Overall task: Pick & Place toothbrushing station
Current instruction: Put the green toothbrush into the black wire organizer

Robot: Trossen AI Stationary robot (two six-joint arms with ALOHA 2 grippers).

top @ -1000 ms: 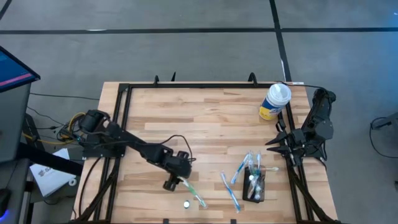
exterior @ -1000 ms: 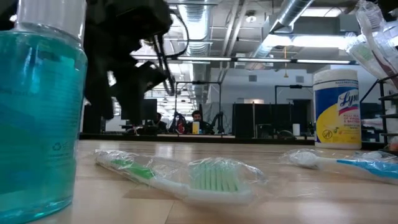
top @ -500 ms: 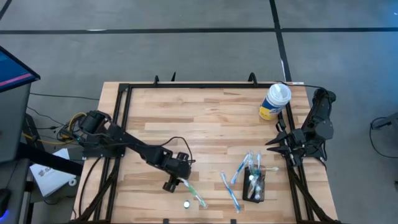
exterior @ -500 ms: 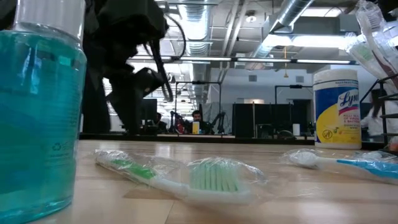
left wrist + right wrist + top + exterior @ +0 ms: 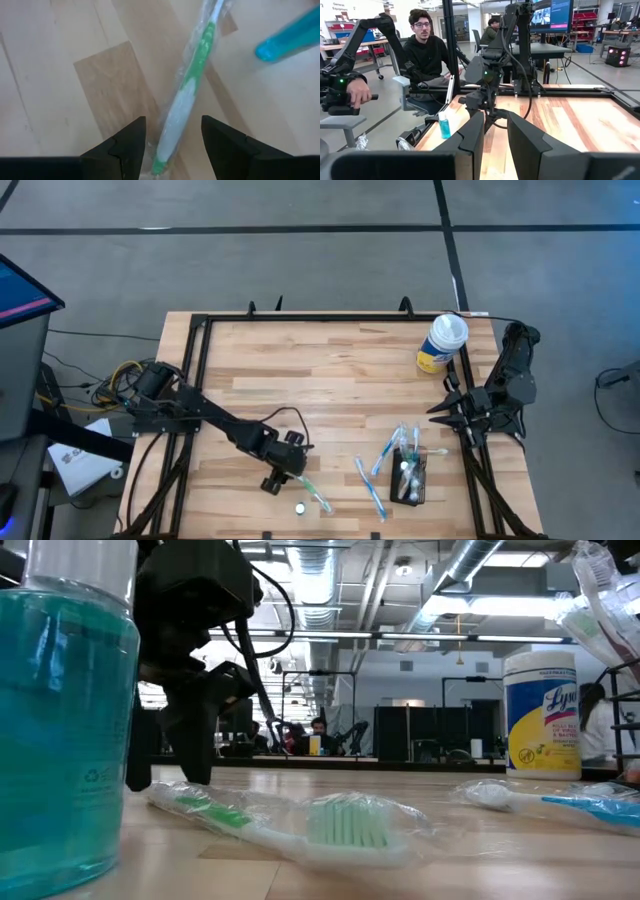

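The left end effector has dropped lower over the last second, jaws apart, and now straddles the handle of the green-and-white plastic-wrapped toothbrush lying on the light wooden bench; a grasp looks imminent. The small black mesh box-shaped holder sits near the bench's front right, toothbrushes inside. The right end effector waits partly open beside it.
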